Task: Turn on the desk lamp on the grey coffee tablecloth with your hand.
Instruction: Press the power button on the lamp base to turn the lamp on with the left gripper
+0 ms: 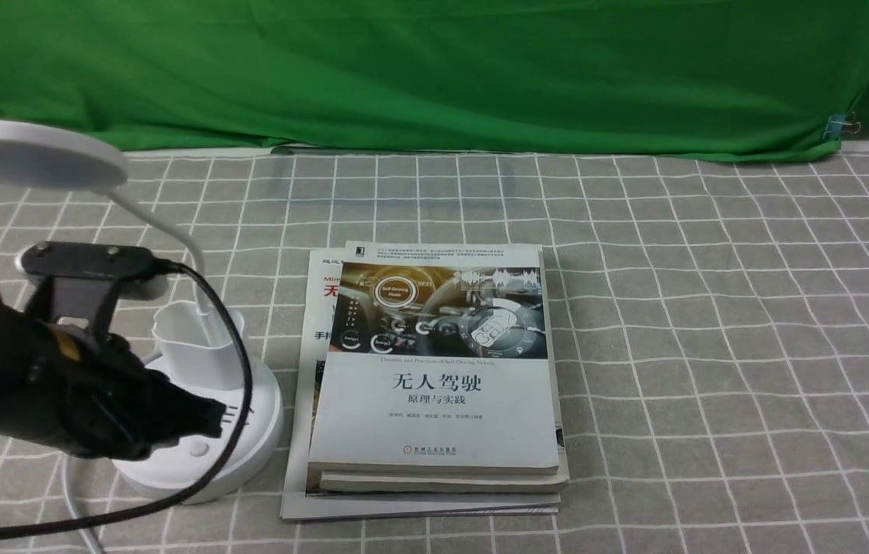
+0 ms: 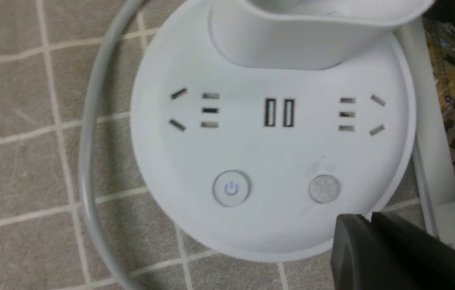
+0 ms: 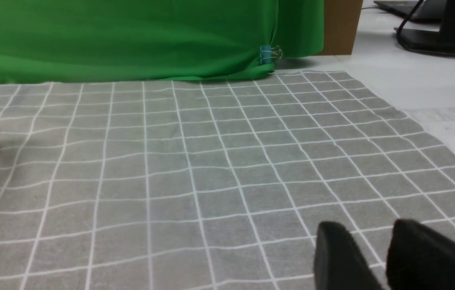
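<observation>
The white desk lamp [image 1: 196, 338] stands at the left on the grey coffee tablecloth [image 1: 711, 308]; its disc head [image 1: 27, 154] is at the upper left. My left gripper [image 1: 213, 415], the black hand, is shut and empty, with its tips over the front of the round base. In the left wrist view the base [image 2: 271, 153] shows its sockets, a power button [image 2: 231, 188] and a second round button [image 2: 324, 188]. The shut fingertips [image 2: 352, 225] sit at the base's rim just below the second button. My right gripper [image 3: 368, 237] is slightly open and empty, held well above bare cloth [image 3: 171, 161].
A stack of books [image 1: 434, 369] lies just right of the lamp; its edge shows in the left wrist view [image 2: 453, 100]. The lamp's grey cord [image 2: 86, 141] curves round the base. The green backdrop [image 1: 434, 69] with a binder clip [image 1: 838, 125] closes the far side.
</observation>
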Tool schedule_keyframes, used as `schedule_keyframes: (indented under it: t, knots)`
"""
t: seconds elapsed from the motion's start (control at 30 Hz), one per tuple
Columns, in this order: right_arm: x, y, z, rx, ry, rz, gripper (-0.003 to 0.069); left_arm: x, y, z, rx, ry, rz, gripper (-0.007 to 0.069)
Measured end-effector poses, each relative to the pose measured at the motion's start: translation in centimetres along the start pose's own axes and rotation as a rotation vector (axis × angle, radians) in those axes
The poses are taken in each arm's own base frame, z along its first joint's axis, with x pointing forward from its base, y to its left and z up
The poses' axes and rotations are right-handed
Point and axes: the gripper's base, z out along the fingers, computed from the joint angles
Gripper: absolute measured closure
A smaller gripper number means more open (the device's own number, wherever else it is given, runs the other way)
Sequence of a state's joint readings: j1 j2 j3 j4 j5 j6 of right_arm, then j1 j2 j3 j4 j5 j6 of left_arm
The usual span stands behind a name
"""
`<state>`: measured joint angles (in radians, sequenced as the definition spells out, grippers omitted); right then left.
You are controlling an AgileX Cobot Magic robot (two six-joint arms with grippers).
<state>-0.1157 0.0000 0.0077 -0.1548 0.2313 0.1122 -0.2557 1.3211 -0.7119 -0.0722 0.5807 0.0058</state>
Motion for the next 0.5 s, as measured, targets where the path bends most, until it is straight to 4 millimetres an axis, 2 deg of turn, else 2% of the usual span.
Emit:
schedule_keyframes:
  t: [0.1, 0.5]
  knots:
    - [0.0, 0.0, 0.0, 0.0, 0.0, 0.0, 0.0414, -0.3, -0.7, 0.6, -0.049, 0.007, 0.041, 0.0604]
    - [0.0, 0.0, 0.0, 0.0, 0.0, 0.0, 0.0414, -0.6, -0.7, 3.4, -0.073, 0.052, 0.058, 0.0604]
